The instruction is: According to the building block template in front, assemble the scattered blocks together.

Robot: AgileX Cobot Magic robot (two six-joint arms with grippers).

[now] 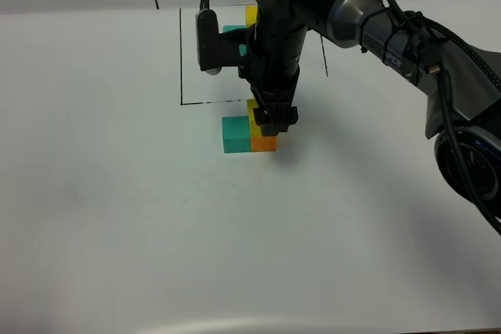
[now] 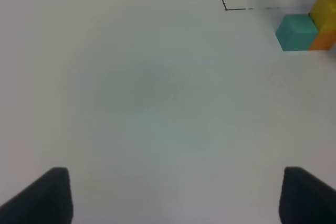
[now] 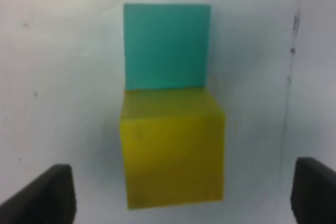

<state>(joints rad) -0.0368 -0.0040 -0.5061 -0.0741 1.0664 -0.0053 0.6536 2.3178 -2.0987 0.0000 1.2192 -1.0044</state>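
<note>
A teal block [image 1: 235, 134] sits on the white table, touching an orange block [image 1: 264, 143] that carries a yellow block [image 1: 254, 111] on top. My right gripper [image 1: 274, 119] hangs right over the yellow block, open; in the right wrist view its fingers [image 3: 52, 192] stand wide of the yellow block [image 3: 173, 150], with the teal block [image 3: 167, 45] beside it. My left gripper [image 2: 170, 192] is open and empty over bare table, far from the blocks [image 2: 296, 32]. The template's teal [image 1: 233, 29] and yellow [image 1: 250, 13] blocks are mostly hidden behind the right arm.
A black outlined rectangle [image 1: 182, 60] marks the template area at the back of the table, just behind the assembled blocks. The right arm's body [image 1: 391, 29] stretches in from the right edge. The left arm is out of the exterior high view.
</note>
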